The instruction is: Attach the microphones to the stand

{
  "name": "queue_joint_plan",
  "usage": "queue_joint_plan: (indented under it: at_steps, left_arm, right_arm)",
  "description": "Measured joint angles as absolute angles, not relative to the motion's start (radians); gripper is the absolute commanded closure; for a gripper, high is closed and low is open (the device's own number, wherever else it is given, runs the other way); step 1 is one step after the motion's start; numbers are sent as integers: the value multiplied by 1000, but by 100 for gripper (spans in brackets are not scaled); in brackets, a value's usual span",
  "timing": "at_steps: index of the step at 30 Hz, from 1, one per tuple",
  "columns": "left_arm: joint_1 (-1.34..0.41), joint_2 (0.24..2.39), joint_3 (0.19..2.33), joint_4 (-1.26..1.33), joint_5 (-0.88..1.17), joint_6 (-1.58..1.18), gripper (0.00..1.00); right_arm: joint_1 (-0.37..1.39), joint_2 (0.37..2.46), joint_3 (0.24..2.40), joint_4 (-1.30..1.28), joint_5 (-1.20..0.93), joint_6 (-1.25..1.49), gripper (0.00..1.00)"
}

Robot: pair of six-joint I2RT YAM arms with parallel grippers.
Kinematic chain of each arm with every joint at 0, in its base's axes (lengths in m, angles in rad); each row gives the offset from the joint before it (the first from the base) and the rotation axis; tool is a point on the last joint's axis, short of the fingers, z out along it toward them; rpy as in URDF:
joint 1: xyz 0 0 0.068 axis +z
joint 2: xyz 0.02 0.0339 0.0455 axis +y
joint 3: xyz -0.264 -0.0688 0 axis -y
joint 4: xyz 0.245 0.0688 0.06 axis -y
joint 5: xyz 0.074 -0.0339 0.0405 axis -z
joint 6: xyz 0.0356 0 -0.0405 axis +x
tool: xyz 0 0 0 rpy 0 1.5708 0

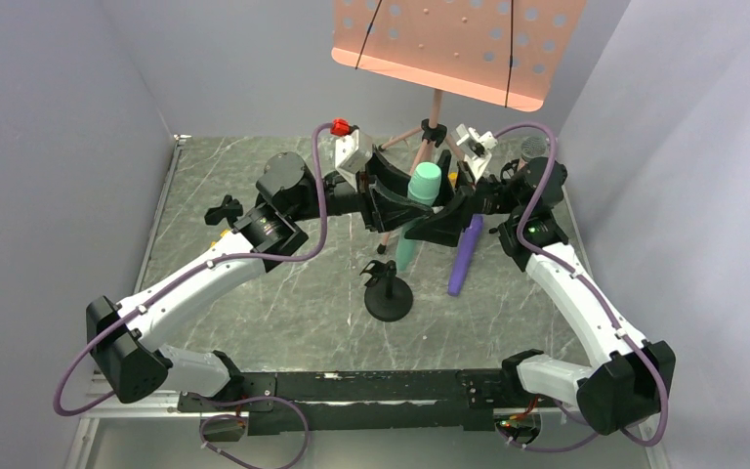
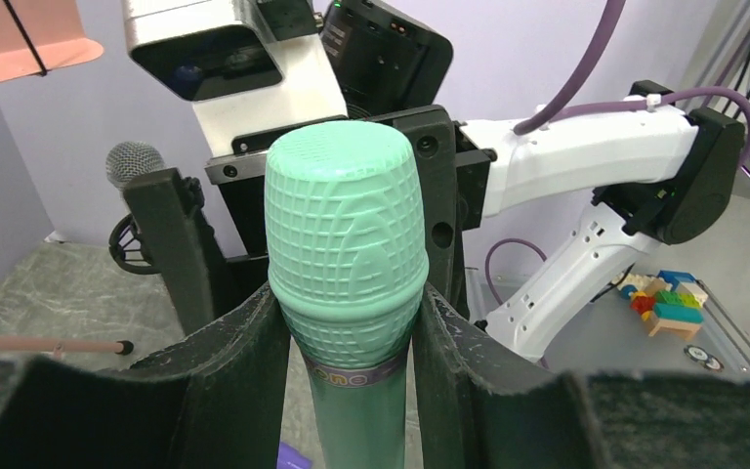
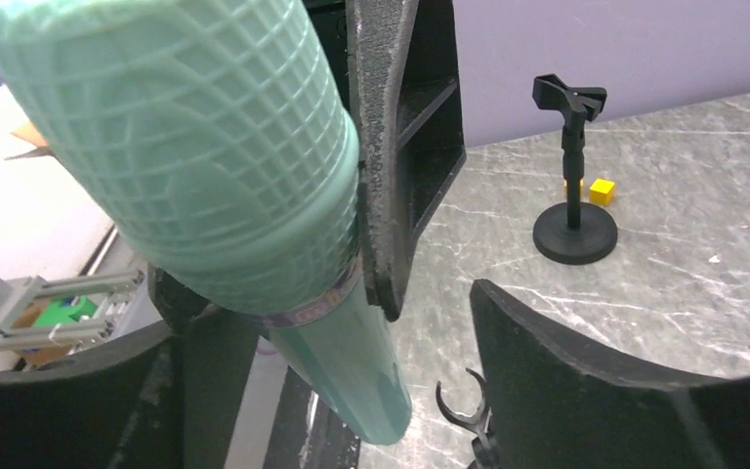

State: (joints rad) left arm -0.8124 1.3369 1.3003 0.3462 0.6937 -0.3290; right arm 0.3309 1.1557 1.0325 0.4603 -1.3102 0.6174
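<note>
The grey marbled table (image 1: 283,293) bears a black stand (image 1: 389,293), purple microphone (image 1: 465,256) and yellow cube (image 3: 601,191).

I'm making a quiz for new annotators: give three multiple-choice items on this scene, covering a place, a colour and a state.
1. Where is the purple microphone? A clipped in a stand; B lying on the table; C on the floor.
2. What colour microphone does the left claw hold? A silver; B purple; C mint green.
3. The centre stand has a clip that is: A empty; B holding a microphone; C missing.
Key: B, it lies flat on the marble. C, it clamps the mint green microphone. A, nothing sits in the clip.
</note>
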Motion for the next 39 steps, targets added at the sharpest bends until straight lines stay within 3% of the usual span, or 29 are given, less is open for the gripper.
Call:
queue_joint_plan:
  at_steps: [4,9,11,13,15,18,21,24,26,30,34,37,39]
  left_arm:
    - [-815,1339,1307,346,667,-321,100]
    - [-820,1340,1314,345,657,-310,100]
    - [-820,1340,1316,344,657,-308,100]
    - [-820,1340,1317,338,654,-305,100]
    - [-818,1340,1317,331,639,-301,89]
    - [-817,1338,1319,324,614,-332,59]
    - [-821,1334,1319,311,595,-332,39]
    - [-822,1319,1315,275,564,-317,12]
    - [-822,1298,1313,234,542,-300,5]
    - [-805,1210,1293,143,495,-254,3]
    - [-761,1022,1174,60,444,-200,8]
    - [-734,882,1052,-13,397,-162,17]
    - [-730,805,957,-44,380,-139,28]
  right_arm:
    - [333,1157,1025,510,-1306,666,42]
    - [336,1157,1025,551,-1305,705,27]
    - [336,1157,1023,556,-1303,711,39]
    - [335,1157,1023,563,-1303,714,66]
    - [335,1157,1023,572,-1309,714,85]
    - [331,1157,1023,595,-1320,691,100]
    - [331,1157,1019,594,-1320,688,100]
    - [331,1156,1003,591,-1318,680,100]
    - [331,1155,992,583,-1317,669,100]
    - [330,1155,978,554,-1316,630,100]
    - [330,1153,963,544,-1314,602,100]
    - [330,1153,946,567,-1308,600,100]
    - [330,1157,930,611,-1292,612,100]
